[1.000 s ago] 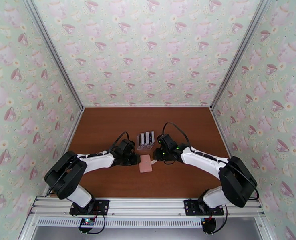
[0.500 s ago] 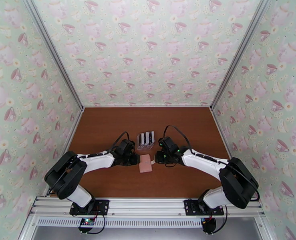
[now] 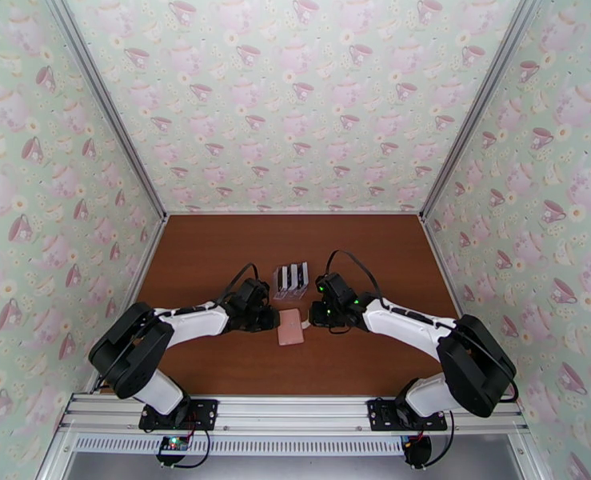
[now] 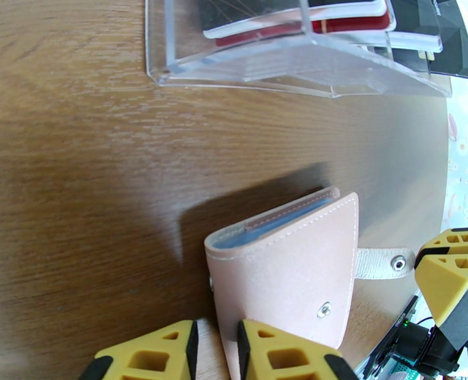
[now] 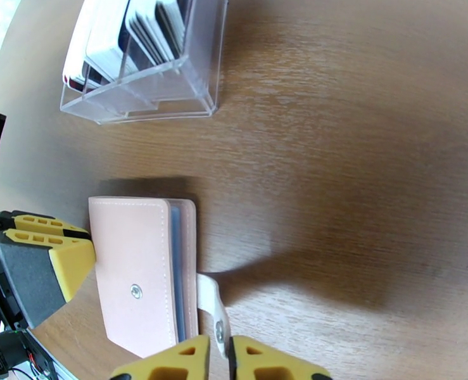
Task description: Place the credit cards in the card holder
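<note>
Closing since a second ago, right fingers (image 5: 259, 359) now pinch the card holder (image 5: 135, 267) by its tab (image 5: 209, 292). Left fingers (image 4: 284, 353) stay clamped on its left edge. Credit cards (image 5: 151, 26) unmoved in far rack (image 5: 170, 90).

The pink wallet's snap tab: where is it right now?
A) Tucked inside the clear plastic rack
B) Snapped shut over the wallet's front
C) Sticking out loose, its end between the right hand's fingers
C: in the right wrist view the tab juts unfastened from the edge of the pink wallet, and its end sits between the fingers of the right hand.
</note>
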